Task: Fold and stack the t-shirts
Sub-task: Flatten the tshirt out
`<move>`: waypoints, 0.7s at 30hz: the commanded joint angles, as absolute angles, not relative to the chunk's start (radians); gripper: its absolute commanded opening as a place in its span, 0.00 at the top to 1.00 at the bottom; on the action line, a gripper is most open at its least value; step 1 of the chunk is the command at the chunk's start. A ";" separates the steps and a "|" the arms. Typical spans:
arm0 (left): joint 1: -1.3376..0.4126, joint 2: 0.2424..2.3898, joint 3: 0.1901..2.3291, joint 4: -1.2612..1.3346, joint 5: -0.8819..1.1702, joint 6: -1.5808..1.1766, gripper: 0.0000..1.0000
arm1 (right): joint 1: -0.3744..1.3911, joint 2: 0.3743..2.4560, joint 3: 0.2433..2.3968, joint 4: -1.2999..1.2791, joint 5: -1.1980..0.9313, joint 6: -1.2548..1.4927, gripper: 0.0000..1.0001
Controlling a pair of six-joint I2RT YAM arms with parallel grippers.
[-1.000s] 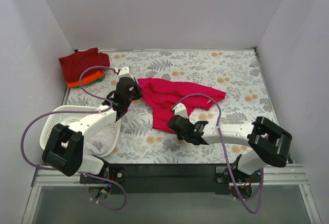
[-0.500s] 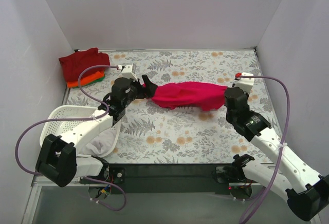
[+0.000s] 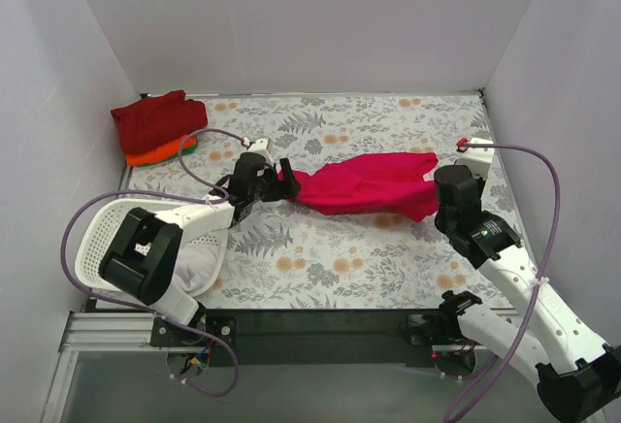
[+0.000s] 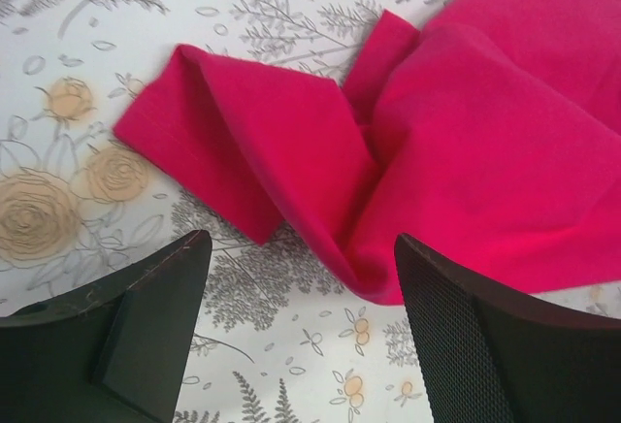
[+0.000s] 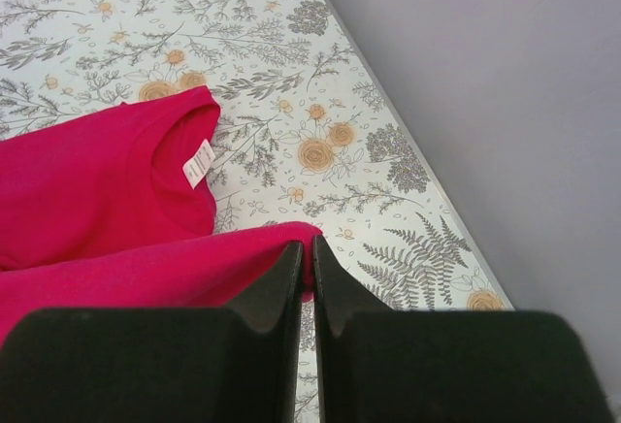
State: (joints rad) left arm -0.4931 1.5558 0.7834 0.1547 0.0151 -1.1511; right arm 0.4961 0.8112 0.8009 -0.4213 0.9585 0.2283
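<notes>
From above, the shirt [image 3: 374, 182] lies on the table [image 3: 388, 248] except for its raised right end, stretched between my two grippers. Its long axis runs left to right, and it is well apart from the stack [image 3: 155, 124] in the far-left corner. My left gripper [image 3: 288, 178] is at its left end and my right gripper [image 3: 439, 195] at its right end.

From the left wrist, my left gripper [image 4: 301, 239] stands spread with nothing in it. The shirt's [image 4: 485, 132] bunched end lies on the table just ahead, trailing off to the right. I judge any regrip there falls to this arm.

From the right wrist, my right gripper [image 5: 307, 248] is pressed together. A folded edge of the shirt [image 5: 97, 200] runs into the tips, pinched as far as I can tell. The collar [image 5: 199, 163] lies just beyond, so the neck is at the right end.
</notes>
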 commanded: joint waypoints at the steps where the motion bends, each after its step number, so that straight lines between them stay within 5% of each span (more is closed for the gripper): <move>1: -0.494 1.526 0.747 0.271 0.145 -1.181 0.30 | 0.482 0.827 0.847 -0.413 0.970 0.216 0.99; 6: -0.494 1.615 0.755 0.325 0.256 -1.242 0.31 | 0.474 0.851 0.850 -0.413 0.948 0.221 0.99; 8: -0.495 1.656 0.781 0.319 0.276 -1.253 0.42 | 0.474 0.851 0.854 -0.413 0.946 0.218 0.99; 12: -0.494 1.672 0.787 0.307 0.313 -1.259 0.98 | 0.471 0.833 0.877 -0.413 0.931 0.206 0.99; 21: -0.495 1.260 0.821 0.082 0.224 -1.246 1.00 | 0.472 0.805 0.980 -0.413 0.894 0.157 0.99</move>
State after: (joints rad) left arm -0.4931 1.4643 0.7609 0.1761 0.2607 -1.2564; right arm 0.4770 0.8364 0.8997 -0.4362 0.8955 0.1879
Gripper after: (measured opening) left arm 0.035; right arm 0.020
